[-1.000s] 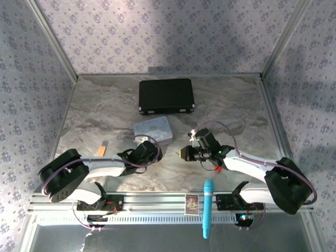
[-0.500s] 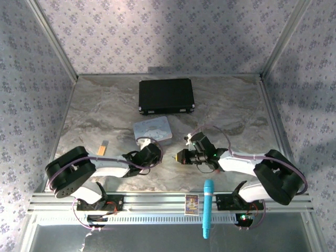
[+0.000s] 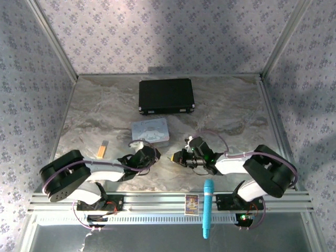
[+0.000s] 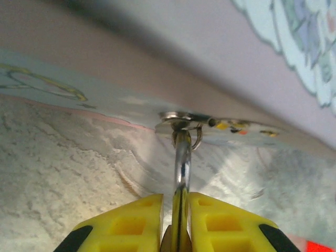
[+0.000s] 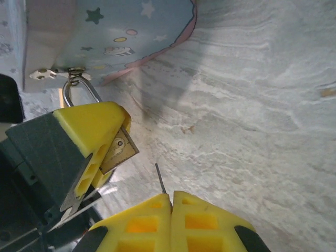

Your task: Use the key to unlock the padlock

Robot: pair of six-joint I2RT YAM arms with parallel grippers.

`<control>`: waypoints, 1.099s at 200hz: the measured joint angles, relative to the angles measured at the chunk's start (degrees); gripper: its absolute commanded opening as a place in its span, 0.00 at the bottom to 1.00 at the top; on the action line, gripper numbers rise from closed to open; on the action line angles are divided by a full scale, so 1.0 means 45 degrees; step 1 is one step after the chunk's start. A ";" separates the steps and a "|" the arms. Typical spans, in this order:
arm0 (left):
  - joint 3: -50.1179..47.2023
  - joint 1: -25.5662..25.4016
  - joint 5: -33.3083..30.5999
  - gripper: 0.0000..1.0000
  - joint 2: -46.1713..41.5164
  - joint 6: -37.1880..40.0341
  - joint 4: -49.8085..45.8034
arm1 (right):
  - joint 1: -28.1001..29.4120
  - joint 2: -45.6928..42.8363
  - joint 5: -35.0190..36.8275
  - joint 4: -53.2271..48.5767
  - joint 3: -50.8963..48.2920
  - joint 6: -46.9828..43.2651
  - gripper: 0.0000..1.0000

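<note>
Top external camera, over the marble bench (image 3: pixel 105 110): beside the pastel tin (image 3: pixel 152 129), the left hand (image 4: pixel 176 202) is just clamping shut around the padlock (image 5: pixel 119 148), which hangs by its shackle from the tin's hasp. The right hand (image 5: pixel 172 202), moved in closer, pinches the key (image 5: pixel 160 179), its tip just short of the lock's keyhole face. Insertion looks next.

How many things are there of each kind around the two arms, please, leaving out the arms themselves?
Containers: 2 (black case, pastel tin)
Lock pieces: 2 (padlock, key)
Stick-like items: 2 (orange stick, blue tube)
Cards: 1 (printed card)
Total: 7
</note>
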 measured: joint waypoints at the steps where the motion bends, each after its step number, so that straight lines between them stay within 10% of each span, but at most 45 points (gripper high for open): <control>1: -0.0005 0.0005 0.0000 0.14 -0.0005 -0.0044 0.0015 | 0.0015 0.0019 -0.0005 0.0049 0.0000 0.0068 0.00; 220: -0.0753 0.0005 -0.0777 0.00 -0.1292 -0.5163 0.0476 | 0.0874 0.2992 -0.0272 0.6795 -0.0398 0.4663 0.00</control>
